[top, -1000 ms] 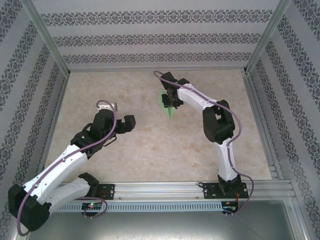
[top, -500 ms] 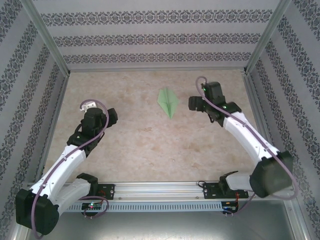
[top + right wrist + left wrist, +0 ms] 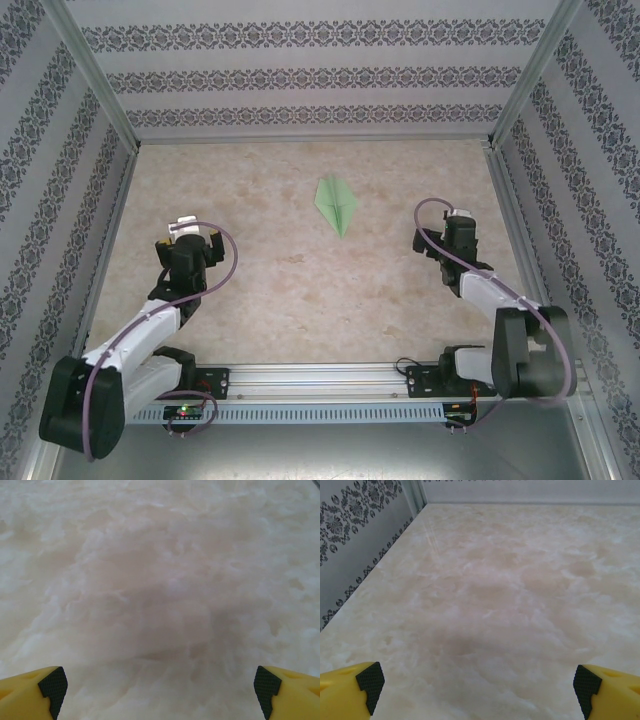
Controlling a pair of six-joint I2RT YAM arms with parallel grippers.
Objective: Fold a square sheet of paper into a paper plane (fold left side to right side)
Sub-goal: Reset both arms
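the paper plane (image 3: 337, 205) is lying nose toward me, ahead and between my left hand (image 3: 479, 682) and my slightly nearer right hand (image 3: 159, 685), both gaping wide and holding nothing.

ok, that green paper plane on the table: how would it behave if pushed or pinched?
The paper plane looks thin and small, so probably light; a push would likely slide it across the smooth table. Its folded creases may stiffen it lengthwise, but the wings would probably flex or crumple under a pinch.
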